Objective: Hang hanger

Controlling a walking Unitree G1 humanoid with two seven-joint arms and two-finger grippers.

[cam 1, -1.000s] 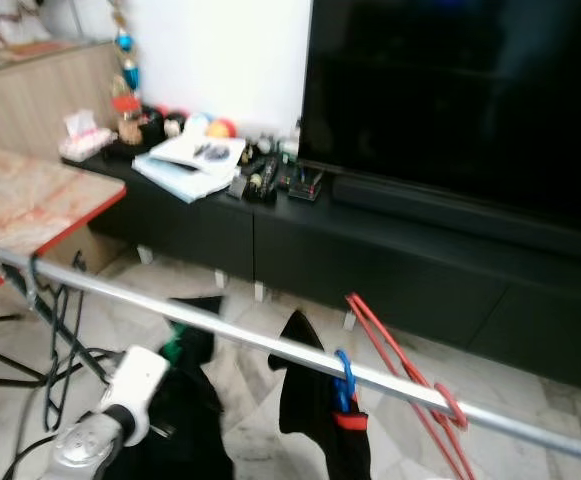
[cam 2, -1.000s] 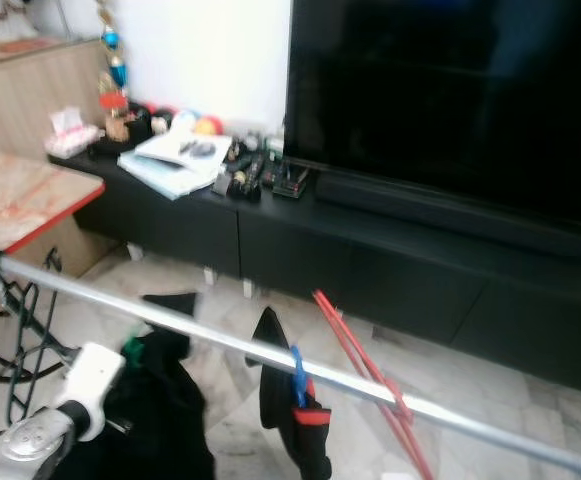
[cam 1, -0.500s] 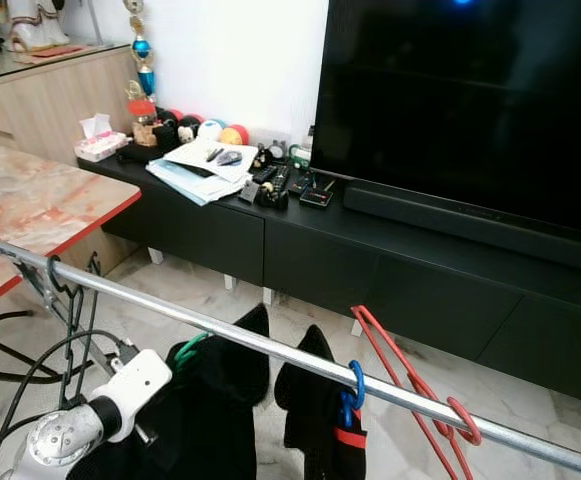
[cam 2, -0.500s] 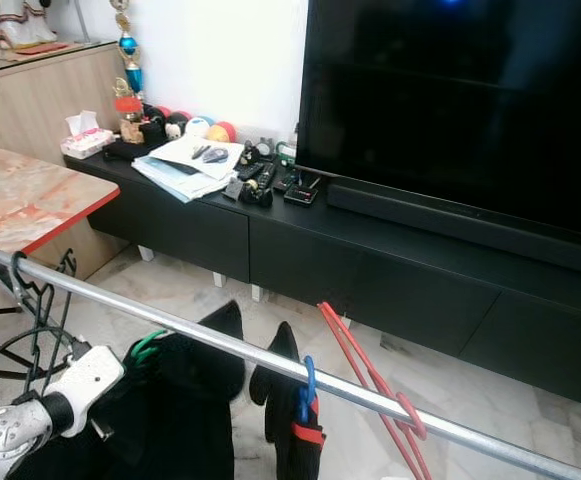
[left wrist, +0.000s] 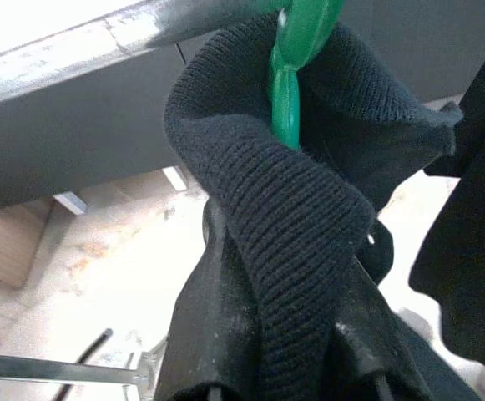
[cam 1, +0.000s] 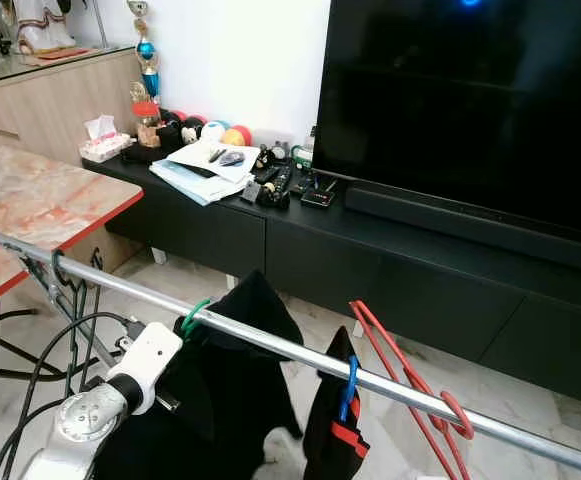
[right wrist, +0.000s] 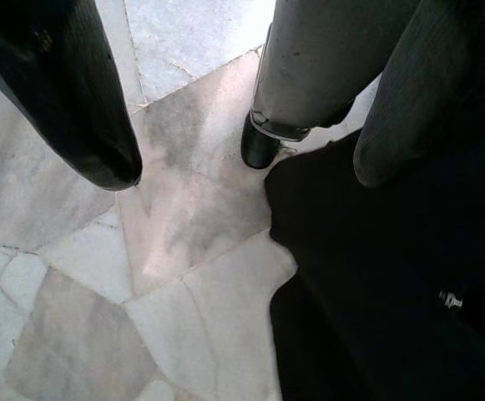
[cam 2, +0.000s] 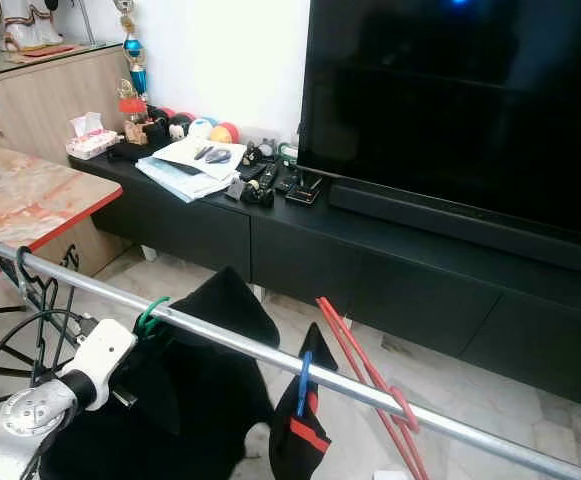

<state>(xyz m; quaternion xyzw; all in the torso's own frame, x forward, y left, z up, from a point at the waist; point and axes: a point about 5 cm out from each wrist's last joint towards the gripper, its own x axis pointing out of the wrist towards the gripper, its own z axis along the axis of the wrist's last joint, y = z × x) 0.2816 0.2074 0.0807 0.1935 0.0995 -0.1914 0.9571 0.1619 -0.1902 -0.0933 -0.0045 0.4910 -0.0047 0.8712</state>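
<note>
A green hanger carrying a black knit garment has its hook over the silver rail of a drying rack. My left arm reaches up from the lower left, just below the rail. In the left wrist view the green hook rises to the rail and the knit cloth is bunched between the fingers of my left gripper, which is shut on the hanger. My right gripper hangs open above the marble floor.
Further right on the rail hang a blue hanger with a black and red garment and a bare red hanger. Behind stand a black TV console and a large TV. A marble table and cables are at left.
My left arm has lifted the green hanger and black garment from below the rail, and its hook now sits over the rail. The camera view has also shifted.
</note>
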